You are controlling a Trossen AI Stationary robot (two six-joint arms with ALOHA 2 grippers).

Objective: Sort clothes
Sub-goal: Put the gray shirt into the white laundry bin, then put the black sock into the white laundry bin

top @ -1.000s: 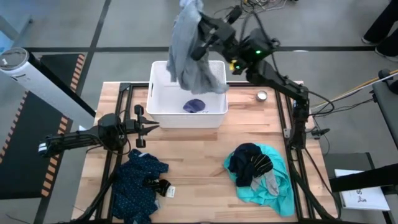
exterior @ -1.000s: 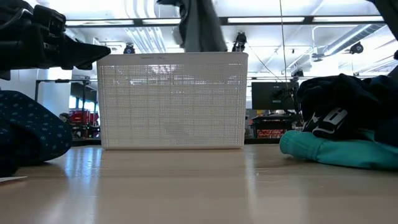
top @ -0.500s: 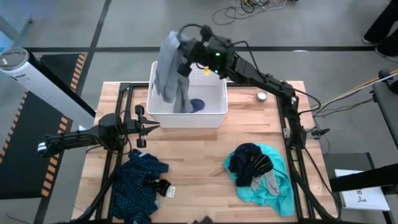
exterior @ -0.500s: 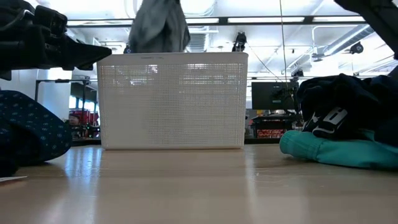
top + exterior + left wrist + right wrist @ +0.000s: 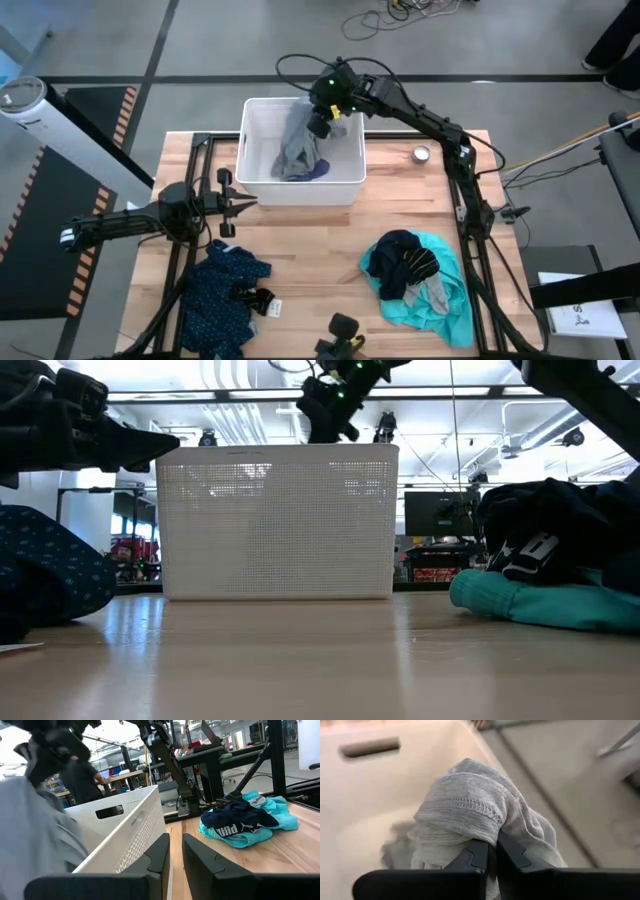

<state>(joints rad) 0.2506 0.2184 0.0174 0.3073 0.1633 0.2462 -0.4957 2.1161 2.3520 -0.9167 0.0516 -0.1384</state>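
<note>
Right gripper (image 5: 318, 124) clenched on grey garment (image 5: 297, 152) inside white basket (image 5: 252, 170). Left gripper (image 5: 245, 203) nearly closed, empty. Beyond its fingers, navy piece (image 5: 239, 818) reads "PUMA".

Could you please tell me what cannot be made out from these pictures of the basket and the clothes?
- Low view: the basket wall hides whatever lies inside.
- High view: the grey garment covers most of the blue-purple piece beneath it.
- High view: the bottom edge crops the navy patterned garment.
</note>
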